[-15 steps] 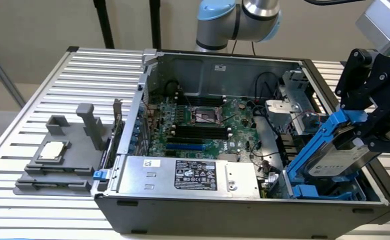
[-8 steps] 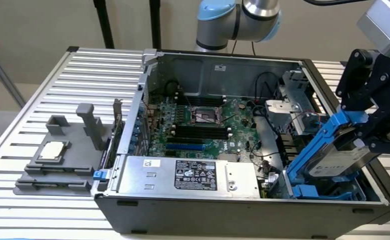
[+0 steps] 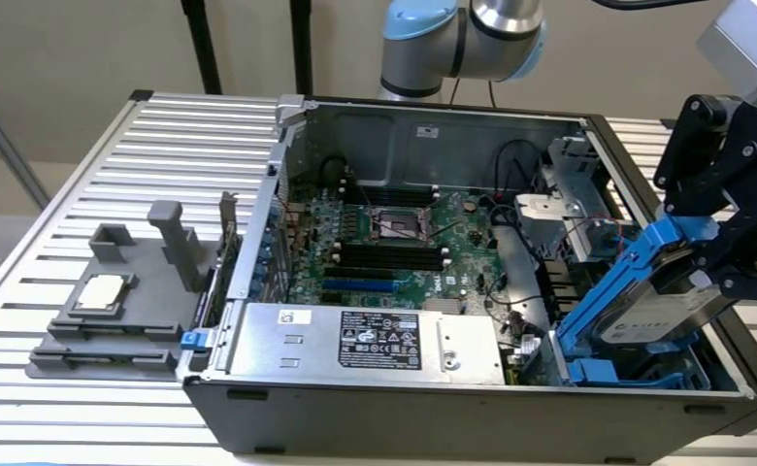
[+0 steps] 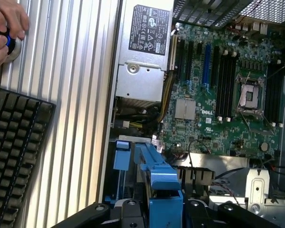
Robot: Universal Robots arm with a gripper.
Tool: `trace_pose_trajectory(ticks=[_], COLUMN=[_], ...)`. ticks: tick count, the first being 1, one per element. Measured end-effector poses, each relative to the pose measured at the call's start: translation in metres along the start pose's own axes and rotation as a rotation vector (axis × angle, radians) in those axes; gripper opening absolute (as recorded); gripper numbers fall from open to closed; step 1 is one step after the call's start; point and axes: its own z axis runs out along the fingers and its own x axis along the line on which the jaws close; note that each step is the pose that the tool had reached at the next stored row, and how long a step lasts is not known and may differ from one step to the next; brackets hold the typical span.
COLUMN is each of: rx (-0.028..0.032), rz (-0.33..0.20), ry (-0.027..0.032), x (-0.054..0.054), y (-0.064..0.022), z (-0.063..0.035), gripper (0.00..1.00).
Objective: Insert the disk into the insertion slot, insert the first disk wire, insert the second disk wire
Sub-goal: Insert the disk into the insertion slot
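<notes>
Surface: ribbed silver metal table (image 3: pixel 158 165). An open PC case (image 3: pixel 482 417) lies on it. A grey plastic fixture (image 3: pixel 119 301) sits on the table beside the case, at ext. view's left.

Room: plain beige wall (image 3: pixel 68 49) behind, two black poles (image 3: pixel 201 44) at rear.

Gripper (image 3: pixel 722 267) is clamped on the disk (image 3: pixel 664 311). The disk hangs tilted in its blue frame, lower end at the mouth of the insertion slot (image 3: pixel 611 374), at the case's front corner, ext. view's right. Disk not seated; contact w/ slot cannot be told.

Wrist view: keyboard (image 4: pixel 14 156) on the table, and a person's hand (image 4: pixel 4 28) on a round knob (image 4: pixel 14 47) nearby.
</notes>
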Motion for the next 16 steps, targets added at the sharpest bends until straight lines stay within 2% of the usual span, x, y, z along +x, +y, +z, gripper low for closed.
trace_pose_trajectory(ticks=[4, 11, 16], rx=[0.0046, 0.017, 0.026], rz=[0.0, 0.01, 0.02], ry=[0.0028, 0.0085, 0.0154], x=[-0.0001, -0.0002, -0.0005], y=[0.0011, 0.0034, 0.0074], z=[-0.0003, -0.0011, -0.001], gripper=[0.33, 0.33, 0.33])
